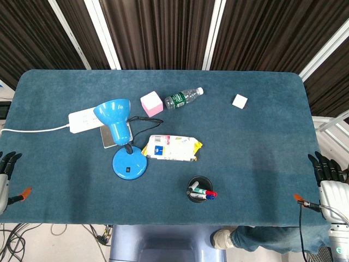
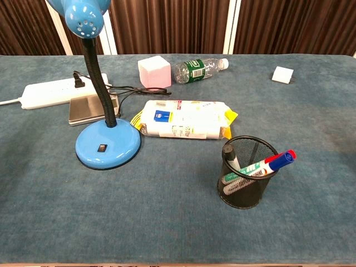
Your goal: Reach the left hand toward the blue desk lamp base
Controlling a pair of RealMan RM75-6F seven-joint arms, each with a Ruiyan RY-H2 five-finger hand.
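Blue lamp base (image 1: 130,164) sits well inboard from the bench's left edge, where the left hand (image 1: 6,166) waits, fingers apart and holding nothing, nearer than the right.

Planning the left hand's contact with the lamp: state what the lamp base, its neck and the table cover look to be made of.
Lamp base: looks like glossy blue plastic or painted metal; light glints off its smooth dome.
Neck: black ribbed tube, apparently flexible metal gooseneck.
Table cover: matte teal fabric, felt-like, with a fuzzy nap.
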